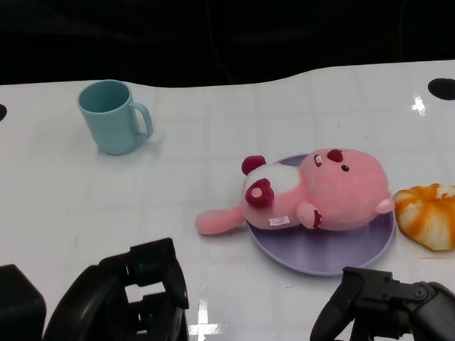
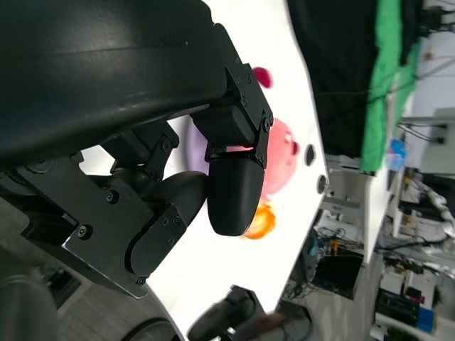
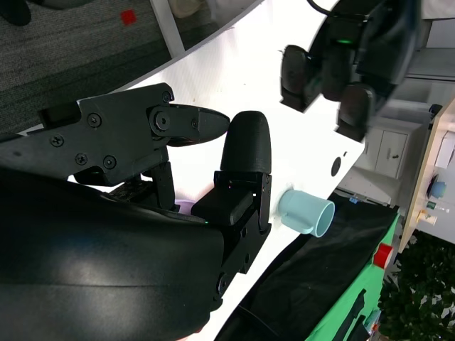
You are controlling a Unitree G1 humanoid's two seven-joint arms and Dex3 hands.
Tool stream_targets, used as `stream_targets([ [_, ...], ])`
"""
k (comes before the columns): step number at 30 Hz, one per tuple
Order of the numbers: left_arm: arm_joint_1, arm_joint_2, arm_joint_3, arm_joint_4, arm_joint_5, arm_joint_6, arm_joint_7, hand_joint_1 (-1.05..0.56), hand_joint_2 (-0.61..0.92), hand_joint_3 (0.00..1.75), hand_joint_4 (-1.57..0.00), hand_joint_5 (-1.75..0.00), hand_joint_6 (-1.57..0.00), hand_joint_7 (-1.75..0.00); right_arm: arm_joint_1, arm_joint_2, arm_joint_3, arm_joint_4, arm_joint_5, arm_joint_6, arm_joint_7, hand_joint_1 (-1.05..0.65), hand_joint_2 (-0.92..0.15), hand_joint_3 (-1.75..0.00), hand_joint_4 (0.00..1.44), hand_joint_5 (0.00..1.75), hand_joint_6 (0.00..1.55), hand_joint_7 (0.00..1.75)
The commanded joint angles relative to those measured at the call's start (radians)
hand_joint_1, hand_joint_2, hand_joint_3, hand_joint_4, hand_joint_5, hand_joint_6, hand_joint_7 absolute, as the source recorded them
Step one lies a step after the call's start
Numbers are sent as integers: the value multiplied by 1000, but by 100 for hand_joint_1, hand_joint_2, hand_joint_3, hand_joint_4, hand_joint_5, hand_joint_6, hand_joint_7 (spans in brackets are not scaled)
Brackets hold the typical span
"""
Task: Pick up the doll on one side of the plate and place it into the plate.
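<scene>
Head view: pink doll [image 1: 319,191] lying on its side across the purple plate [image 1: 329,258], toward the right edge of the worktop [image 1: 78,200], body resting on the dish, one limb hanging over the plate's left rim onto the white surface. Orange-and-white soft toy [image 1: 435,215] just beside the plate's right rim, on the worktop. Teal mug [image 1: 115,116] well apart, toward the far left corner. Left hand [image 1: 139,299] and right hand [image 1: 384,307] both low at the near edge, clear of the doll, holding nothing. Placement looks done; seemingly only a slight overhang left, and the hands drawn off.

Left wrist view: left hand [image 2: 178,192] filling most of the picture, fingers [image 2: 231,199] closed together, nothing inside. Doll [image 2: 281,160] and plate glimpsed beyond the fingers, not touched. Orange toy [image 2: 261,222] beside them.

Right wrist view: right hand [image 3: 185,177] with fingers [image 3: 245,153] closed, empty. Mug [image 3: 307,213] visible past the fingers, left hand [image 3: 341,64] farther off. Sliver of purple plate barely visible under the fingers; doll hidden here.
</scene>
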Motion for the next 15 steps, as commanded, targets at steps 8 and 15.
stream_targets([
  [8, -1, 15, 31, 56, -74, 33, -9, -8, 34, 154, -96, -175, -79, -171, 13, -1, -10, 4, 6, -19, -8, -27, -92, -35, 68, 157, 61, 130],
  [15, -1, 29, 22, 45, -77, 52, -3, -10, 34, 153, -96, -175, -79, -172, 18, -3, -15, 4, 4, -25, -7, -27, -92, -35, 66, 158, 60, 129],
])
